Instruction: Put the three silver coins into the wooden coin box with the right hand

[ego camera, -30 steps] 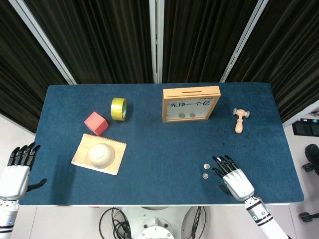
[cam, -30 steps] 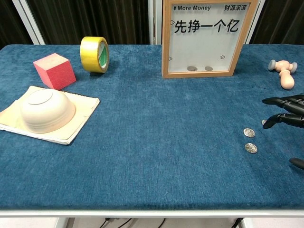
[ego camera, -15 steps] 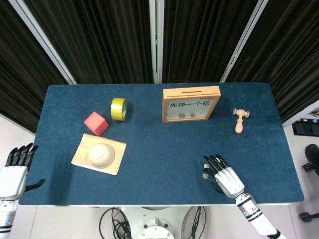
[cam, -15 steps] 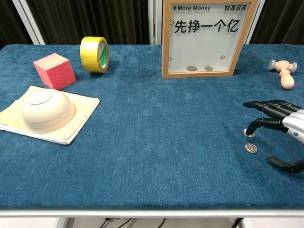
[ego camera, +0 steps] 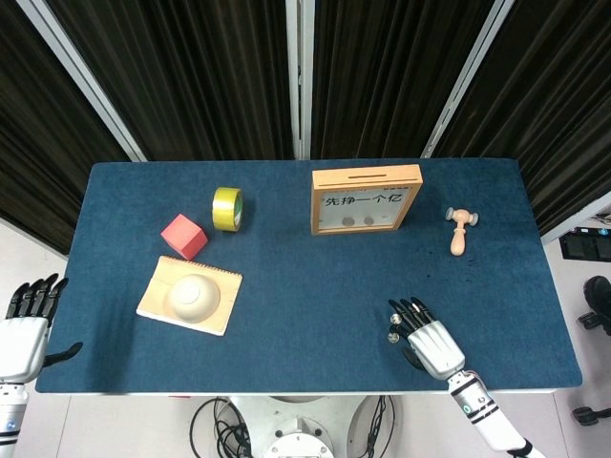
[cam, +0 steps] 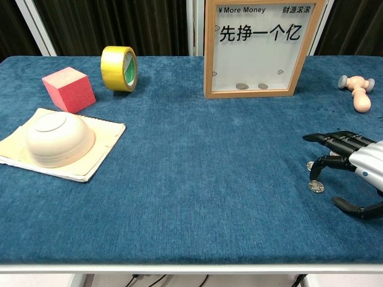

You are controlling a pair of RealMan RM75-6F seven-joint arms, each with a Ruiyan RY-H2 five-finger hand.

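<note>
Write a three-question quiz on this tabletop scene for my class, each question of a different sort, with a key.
1. True or false: the yellow tape roll lies flat on the table.
2. What lies under the upturned bowl? A) notebook B) red block C) bare cloth
3. How many coins can be seen inside the wooden coin box?

Key:
1. False; it stands on edge.
2. A, the notebook.
3. Two. More coins lie on the table by the right robot hand.
</note>
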